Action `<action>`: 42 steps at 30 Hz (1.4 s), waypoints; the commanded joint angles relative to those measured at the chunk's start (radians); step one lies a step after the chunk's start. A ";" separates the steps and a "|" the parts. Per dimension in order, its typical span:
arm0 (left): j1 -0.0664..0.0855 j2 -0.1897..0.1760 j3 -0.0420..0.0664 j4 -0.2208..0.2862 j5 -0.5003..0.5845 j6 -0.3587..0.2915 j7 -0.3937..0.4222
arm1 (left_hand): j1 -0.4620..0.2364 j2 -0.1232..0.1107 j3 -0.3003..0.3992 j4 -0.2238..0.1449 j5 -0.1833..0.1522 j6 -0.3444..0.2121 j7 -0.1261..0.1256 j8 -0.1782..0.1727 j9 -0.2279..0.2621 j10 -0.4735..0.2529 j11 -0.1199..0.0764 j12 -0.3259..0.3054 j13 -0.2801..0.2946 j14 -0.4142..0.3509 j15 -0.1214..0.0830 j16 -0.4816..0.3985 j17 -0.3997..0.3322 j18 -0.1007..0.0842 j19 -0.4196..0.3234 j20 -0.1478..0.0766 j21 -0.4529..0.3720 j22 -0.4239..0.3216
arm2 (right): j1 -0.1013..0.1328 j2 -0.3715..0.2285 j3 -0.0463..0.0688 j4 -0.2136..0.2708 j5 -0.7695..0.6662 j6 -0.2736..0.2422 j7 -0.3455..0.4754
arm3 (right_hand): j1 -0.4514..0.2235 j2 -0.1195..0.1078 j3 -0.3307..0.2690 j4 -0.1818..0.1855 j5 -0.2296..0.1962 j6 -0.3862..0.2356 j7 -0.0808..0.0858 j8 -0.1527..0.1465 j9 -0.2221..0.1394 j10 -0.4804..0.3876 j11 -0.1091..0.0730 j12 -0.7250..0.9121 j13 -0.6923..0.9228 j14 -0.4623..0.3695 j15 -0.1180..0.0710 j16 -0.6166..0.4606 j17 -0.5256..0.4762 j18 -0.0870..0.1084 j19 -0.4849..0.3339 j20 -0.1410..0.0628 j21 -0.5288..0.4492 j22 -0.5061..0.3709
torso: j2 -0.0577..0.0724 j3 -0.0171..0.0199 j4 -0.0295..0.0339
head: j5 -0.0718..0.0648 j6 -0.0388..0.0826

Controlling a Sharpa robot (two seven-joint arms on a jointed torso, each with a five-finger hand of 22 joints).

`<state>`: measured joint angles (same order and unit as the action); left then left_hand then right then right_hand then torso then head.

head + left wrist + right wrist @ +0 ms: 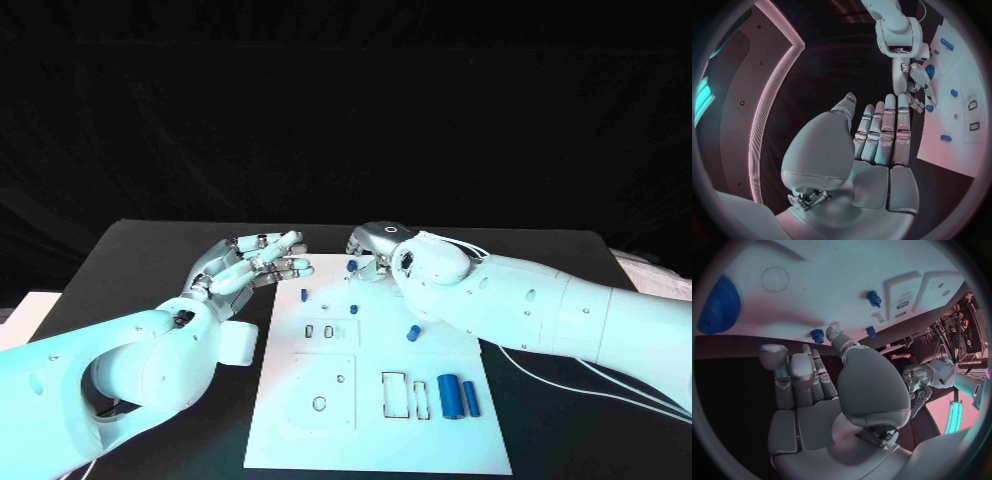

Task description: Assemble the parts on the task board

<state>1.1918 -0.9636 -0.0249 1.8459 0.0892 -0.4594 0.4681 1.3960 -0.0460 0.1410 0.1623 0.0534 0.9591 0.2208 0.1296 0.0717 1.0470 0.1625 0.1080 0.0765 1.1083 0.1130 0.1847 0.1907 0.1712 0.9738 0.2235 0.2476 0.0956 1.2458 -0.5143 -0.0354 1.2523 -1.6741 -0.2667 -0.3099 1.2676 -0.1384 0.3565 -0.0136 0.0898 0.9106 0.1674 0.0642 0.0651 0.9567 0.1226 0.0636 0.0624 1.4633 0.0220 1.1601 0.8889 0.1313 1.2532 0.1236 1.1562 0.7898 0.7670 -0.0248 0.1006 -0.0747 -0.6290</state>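
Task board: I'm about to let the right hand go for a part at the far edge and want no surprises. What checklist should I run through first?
1. Right hand empty: ok, fingers bent with nothing in them in its wrist view.
2. Left hand empty: ok, fingers apart.
3. Left hand off the parts: ok, it sits by the far left corner of the task board.
4. Small blue gear free on the board by the right fingertips: ok.
5. Fingertips touching that gear: cannot tell.
6. Two blue cylinders out of the way: ok, near right of the board.
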 commanded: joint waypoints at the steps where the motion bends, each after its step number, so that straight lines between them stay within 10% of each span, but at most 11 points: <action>1: 0.002 0.000 0.001 0.000 0.001 0.016 0.004 | -0.002 0.008 0.000 -0.008 -0.001 -0.002 0.005 -0.005 -0.001 0.001 0.007 -0.004 -0.001 0.004 0.006 -0.005 0.001 0.012 0.005 0.005 -0.003 -0.001 | 0.000 -0.030 0.000 0.041 -0.003 -0.031 0.010 | 0.025 0.012 -0.017 -0.001 0.013 0.008 0.002 0.002 0.004 0.012 -0.004 0.014 0.003 0.001 0.007 -0.003 -0.003 0.009 0.002 0.000 -0.003 0.001 | 0.000 0.0007 -0.0002 | -0.003 0.003; 8: 0.002 -0.005 0.001 -0.001 0.002 0.016 0.004 | -0.001 0.008 -0.001 -0.008 -0.001 -0.002 0.005 -0.005 -0.001 0.002 0.007 -0.004 -0.001 0.004 0.006 -0.005 0.001 0.012 0.005 0.005 -0.004 -0.001 | 0.010 -0.165 0.008 0.176 0.084 -0.069 0.009 | 0.035 0.032 -0.014 0.006 0.039 0.064 -0.002 0.009 0.009 0.170 -0.028 0.086 0.020 0.014 -0.014 0.021 0.029 0.001 0.032 -0.013 0.026 0.047 | -0.001 0.0008 -0.0099 | -0.004 0.008; 14: 0.002 -0.006 0.001 -0.002 0.003 0.018 0.004 | -0.001 0.008 -0.001 -0.009 -0.001 -0.002 0.005 -0.005 -0.001 0.002 0.007 -0.004 -0.001 0.004 0.006 -0.005 0.001 0.012 0.005 0.005 -0.004 -0.001 | 0.022 -0.290 0.014 0.261 0.255 -0.017 -0.014 | 0.003 -0.004 -0.048 0.026 0.087 0.082 -0.029 0.008 0.008 0.419 -0.078 0.243 0.116 0.055 -0.054 0.166 0.241 -0.033 0.123 -0.046 0.147 0.248 | -0.002 0.0034 -0.0232 | -0.005 0.012; 18: 0.002 -0.001 0.001 -0.005 0.004 0.021 0.004 | -0.001 0.008 -0.001 -0.009 -0.001 -0.002 0.005 -0.005 -0.001 0.002 0.007 -0.004 -0.001 0.004 0.006 -0.005 0.001 0.012 0.005 0.005 -0.004 -0.001 | 0.025 -0.327 0.015 0.260 0.307 0.024 -0.028 | -0.007 -0.012 -0.123 0.048 0.108 0.072 -0.048 0.009 0.007 0.475 -0.091 0.821 0.727 0.069 -0.068 0.262 0.379 -0.059 0.179 -0.068 0.233 0.390 | -0.002 0.0055 -0.0275 | -0.005 0.015; 22: 0.002 0.001 0.001 -0.008 0.004 0.023 0.003 | -0.001 0.009 0.000 -0.010 -0.001 -0.001 0.005 -0.005 -0.001 0.003 0.006 -0.004 -0.001 0.005 0.006 -0.005 0.002 0.012 0.006 0.005 -0.004 -0.001 | 0.026 -0.337 0.015 0.242 0.325 0.043 -0.036 | 0.002 0.011 -0.187 0.082 0.107 0.058 -0.026 0.013 0.007 0.452 -0.077 1.174 1.131 0.074 -0.051 0.320 0.478 -0.068 0.190 -0.051 0.268 0.451 | -0.002 0.0064 -0.0268 | -0.005 0.015; 42: 0.001 0.007 0.000 -0.015 0.004 0.031 -0.001 | 0.000 0.010 0.000 -0.011 -0.001 -0.001 0.004 -0.005 -0.001 0.003 0.006 -0.004 -0.001 0.005 0.006 -0.006 0.003 0.012 0.006 0.005 -0.004 -0.002 | 0.020 -0.291 0.015 0.159 0.289 0.067 -0.066 | 0.030 0.033 -0.203 0.084 0.119 0.052 -0.023 0.018 0.007 0.485 -0.068 1.287 1.272 0.082 -0.044 0.348 0.534 -0.075 0.204 -0.043 0.293 0.498 | -0.001 0.0048 -0.0244 | -0.010 0.008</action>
<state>1.1919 -0.9581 -0.0252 1.8299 0.0910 -0.4508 0.4638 1.3960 -0.0460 0.1409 0.1569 0.0534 0.9590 0.2208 0.1296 0.0717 1.0469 0.1625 0.1080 0.0766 1.1118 0.1165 0.1849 0.1916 0.1711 0.9774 0.2270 0.2476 0.0951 1.2675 -0.8075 -0.0206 1.4140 -1.3668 -0.2295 -0.3633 1.2924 -0.1105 0.1600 0.0731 0.2053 0.9617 0.1416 0.0770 0.0723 1.4351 0.0536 1.3456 1.3081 1.4628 -0.0284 1.5017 1.3079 0.0763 1.4551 0.0786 1.4446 1.2871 0.7659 -0.0198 0.0755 -0.0847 -0.6199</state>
